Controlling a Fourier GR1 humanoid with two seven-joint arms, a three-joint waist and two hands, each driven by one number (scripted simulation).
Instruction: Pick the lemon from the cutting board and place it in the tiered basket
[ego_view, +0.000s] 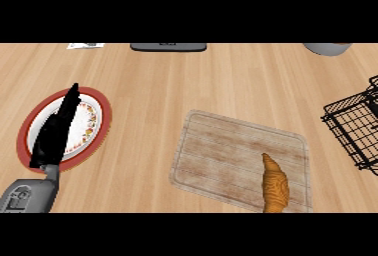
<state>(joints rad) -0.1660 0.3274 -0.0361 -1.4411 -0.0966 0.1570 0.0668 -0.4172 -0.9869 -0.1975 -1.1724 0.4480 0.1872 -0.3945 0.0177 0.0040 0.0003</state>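
Nearest at the lower left, the grey forearm (29, 195) carries the left hand (55, 130), whose fingers are straight and together, lying over the red-rimmed plate (103, 117) and holding nothing. To its right, well apart, is the cutting board (221, 150); I see no lemon on it, only a long brown pastry-like thing (275, 187), its long axis running away from the robot. Further right stands the tiered basket (354, 125), so I judge the right side better placed, though the right hand does not show.
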